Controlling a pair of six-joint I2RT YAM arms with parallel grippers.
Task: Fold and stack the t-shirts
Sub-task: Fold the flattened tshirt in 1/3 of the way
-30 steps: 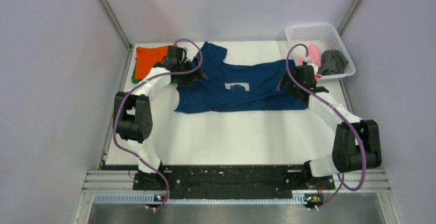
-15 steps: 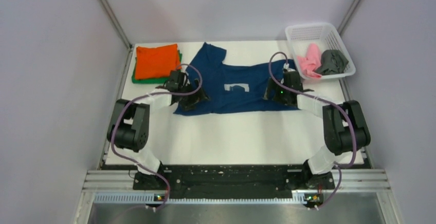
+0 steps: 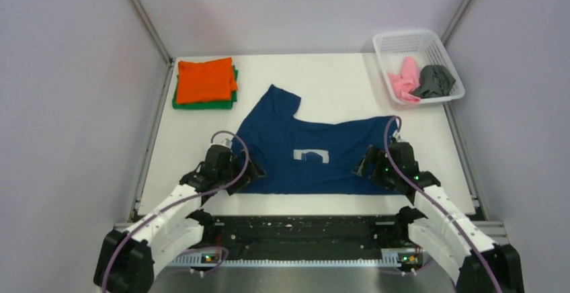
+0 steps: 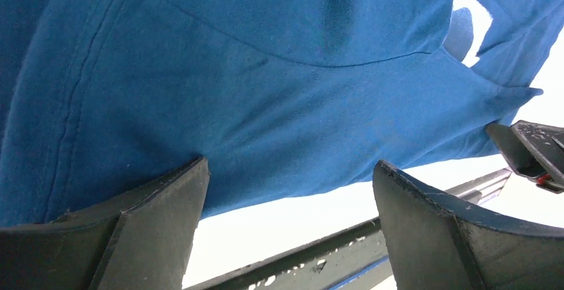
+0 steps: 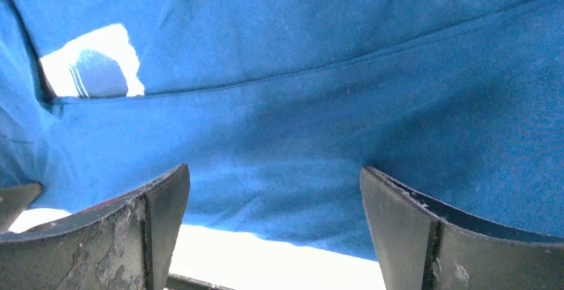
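The navy blue t-shirt (image 3: 302,158) with its pale square print (image 3: 310,153) lies spread on the white table, one long side near the front edge. My left gripper (image 3: 246,172) is at the shirt's near left corner and my right gripper (image 3: 364,168) at its near right corner. In the left wrist view the gripper (image 4: 289,170) is open, with the blue cloth (image 4: 266,70) just past the fingertips. In the right wrist view the gripper (image 5: 273,170) is also open, with the cloth (image 5: 299,70) beyond it. Neither holds cloth.
A folded orange t-shirt (image 3: 204,79) lies on a folded green one (image 3: 201,105) at the back left. A white mesh basket (image 3: 403,41) at the back right holds a pink t-shirt (image 3: 403,85) and a dark grey one (image 3: 433,81). A black rail (image 3: 302,229) runs along the front edge.
Both arms have drawn back from the far half of the table to the near edge. The navy shirt has slid toward the front with them.
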